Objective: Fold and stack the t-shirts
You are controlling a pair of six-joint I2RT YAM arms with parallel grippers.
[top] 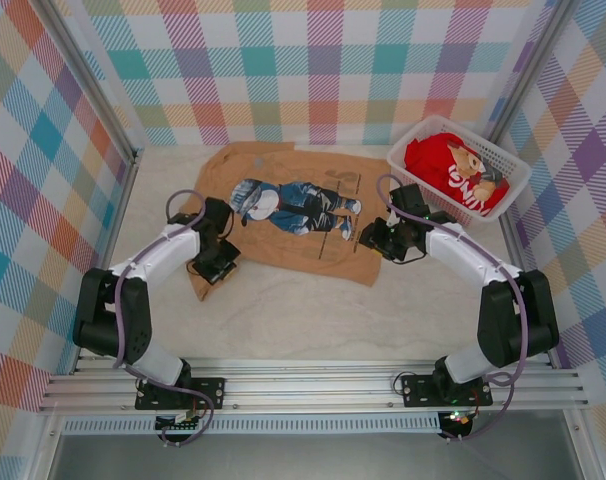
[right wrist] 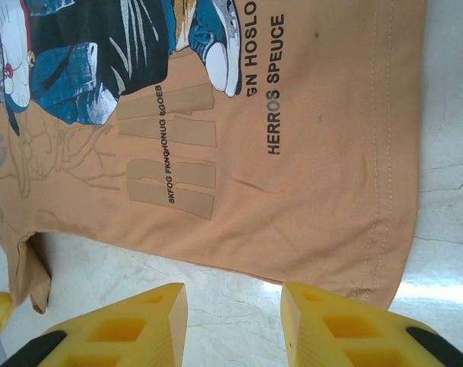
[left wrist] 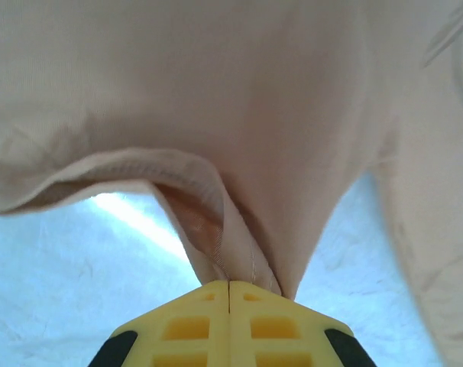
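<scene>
The tan t-shirt (top: 303, 235), printed with a cartoon figure in blue, lies spread flat on the table. My left gripper (top: 213, 265) is at its left side. In the left wrist view the yellow fingers (left wrist: 193, 325) are pressed together on a pinched fold of the tan cloth (left wrist: 254, 191), which rises off the table. My right gripper (right wrist: 233, 310) stands open over bare table just short of the shirt's hem corner (right wrist: 369, 283); it sits at the shirt's right edge (top: 368, 240). A red t-shirt (top: 453, 168) with a bear print lies bunched in the white basket.
The white plastic basket (top: 511, 168) stands at the back right corner. Checkered walls enclose the table on three sides. Bare pale tabletop (top: 313, 320) stretches between the shirt and the arm bases.
</scene>
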